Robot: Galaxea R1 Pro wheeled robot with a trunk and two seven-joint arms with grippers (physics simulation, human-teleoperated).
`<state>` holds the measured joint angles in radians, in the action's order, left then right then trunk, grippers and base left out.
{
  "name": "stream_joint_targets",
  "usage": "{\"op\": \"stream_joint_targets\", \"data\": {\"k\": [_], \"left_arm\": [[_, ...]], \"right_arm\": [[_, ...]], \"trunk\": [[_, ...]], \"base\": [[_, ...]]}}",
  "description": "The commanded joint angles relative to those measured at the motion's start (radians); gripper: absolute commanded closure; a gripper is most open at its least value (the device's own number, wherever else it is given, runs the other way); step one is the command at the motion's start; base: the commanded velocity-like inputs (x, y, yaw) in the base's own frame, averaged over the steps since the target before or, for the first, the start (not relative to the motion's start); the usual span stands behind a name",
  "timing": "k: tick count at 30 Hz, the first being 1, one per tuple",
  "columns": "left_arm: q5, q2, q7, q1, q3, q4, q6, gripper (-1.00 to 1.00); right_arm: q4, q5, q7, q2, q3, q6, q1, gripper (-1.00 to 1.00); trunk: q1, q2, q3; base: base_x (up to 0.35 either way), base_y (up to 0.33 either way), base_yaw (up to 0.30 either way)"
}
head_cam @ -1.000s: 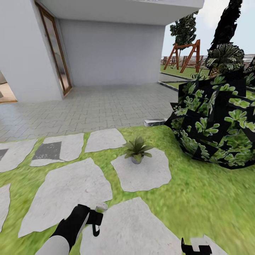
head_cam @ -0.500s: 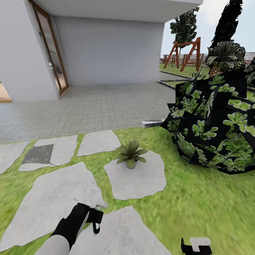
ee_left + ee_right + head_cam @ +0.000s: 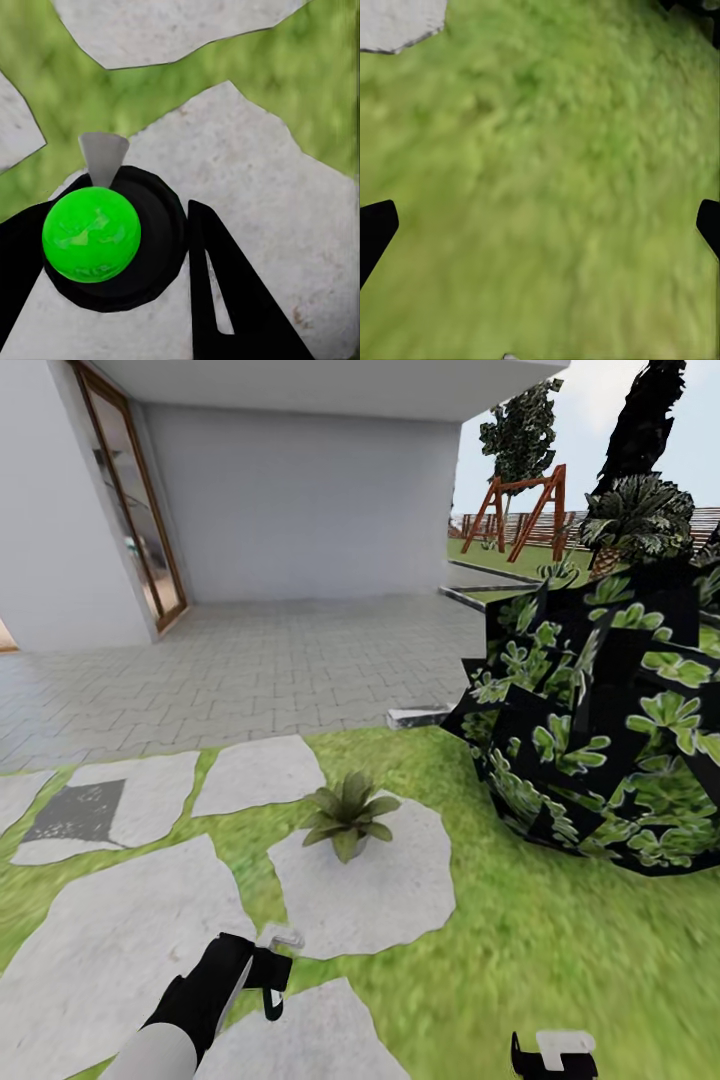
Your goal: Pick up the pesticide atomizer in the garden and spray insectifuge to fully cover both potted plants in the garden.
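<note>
One potted plant [image 3: 347,820], a low rosette of pointed green leaves in a small grey pot, stands on a flat stepping stone [image 3: 370,890] of the garden lawn [image 3: 560,960]. Below and left of it, my left gripper [image 3: 268,980] is shut on the pesticide atomizer [image 3: 281,939], whose pale trigger head pokes out toward the plant. In the left wrist view the atomizer [image 3: 91,234] shows as a bright green round end in a dark body between the black fingers [image 3: 225,300]. My right gripper [image 3: 553,1057] hangs low at the right. Over the grass its fingertips [image 3: 379,225] stand wide apart, open.
A big black-backed leafy bush [image 3: 600,730] crowds the right side. Behind it rise a palm [image 3: 630,520] and a wooden swing frame [image 3: 520,505]. Grey paving [image 3: 250,670] and a white house wall with a glass door [image 3: 130,530] lie ahead. More stepping stones [image 3: 110,950] lie to the left.
The whole view has shifted: the plant and stones now sit lower and further left, so the camera has moved. Both arms keep their places in the picture.
</note>
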<state>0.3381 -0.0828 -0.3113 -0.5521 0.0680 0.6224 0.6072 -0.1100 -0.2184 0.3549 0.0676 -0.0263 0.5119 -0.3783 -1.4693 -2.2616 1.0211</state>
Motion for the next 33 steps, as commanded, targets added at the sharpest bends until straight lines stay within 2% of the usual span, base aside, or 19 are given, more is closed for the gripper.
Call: {"op": "stream_joint_targets", "data": {"k": [1, 16, 21, 25, 26, 29, 30, 33], "left_arm": [[0.01, -0.002, -0.009, -0.001, 0.007, 0.002, 0.005, 1.0], [0.009, -0.003, -0.012, 0.0, 0.007, 0.002, 0.006, 1.0], [0.009, -0.011, -0.014, -0.001, 0.005, 0.001, 0.009, 1.0], [0.01, -0.021, -0.017, -0.003, -0.002, 0.0, 0.051, 1.0], [0.01, -0.021, -0.021, -0.007, -0.012, 0.001, 0.062, 1.0], [0.01, -0.024, -0.05, -0.015, -0.085, 0.002, 0.121, 1.0], [0.013, -0.011, -0.216, -0.168, -0.248, 0.036, 0.375, 1.0], [0.013, -0.01, -0.223, -0.176, -0.261, 0.035, 0.389, 1.0]], "right_arm": [[0.001, -0.01, 0.006, 0.0, -0.003, 0.001, -0.001, -1.0], [0.001, -0.01, 0.005, 0.0, -0.003, 0.001, -0.001, -1.0], [0.001, -0.01, 0.004, 0.0, -0.003, 0.001, -0.001, -1.0], [0.001, -0.01, 0.004, 0.0, -0.003, 0.0, -0.001, -1.0], [0.001, -0.01, 0.004, 0.0, -0.003, 0.0, -0.001, -1.0], [0.001, -0.01, 0.004, 0.0, -0.003, 0.0, -0.001, -1.0], [0.017, -0.018, -0.001, 0.0, 0.002, 0.0, -0.001, -1.0], [0.018, -0.018, -0.001, 0.0, 0.002, 0.0, -0.001, -1.0]], "trunk": [[0.0, 0.0, 0.001], [0.0, 0.0, -0.001], [0.0, 0.0, -0.001], [0.0, 0.0, -0.001], [0.0, 0.0, -0.001], [0.0, 0.0, -0.001], [0.0, 0.0, -0.001], [0.0, 0.0, -0.001]], "base": [[0.274, -0.227, 0.006], [0.29, -0.188, 0.212], [0.315, -0.12, 0.046], [0.165, -0.058, 0.007], [0.049, -0.017, 0.002], [0.017, -0.006, 0.001], [0.0, 0.0, 0.0], [0.0, 0.0, 0.0]]}}
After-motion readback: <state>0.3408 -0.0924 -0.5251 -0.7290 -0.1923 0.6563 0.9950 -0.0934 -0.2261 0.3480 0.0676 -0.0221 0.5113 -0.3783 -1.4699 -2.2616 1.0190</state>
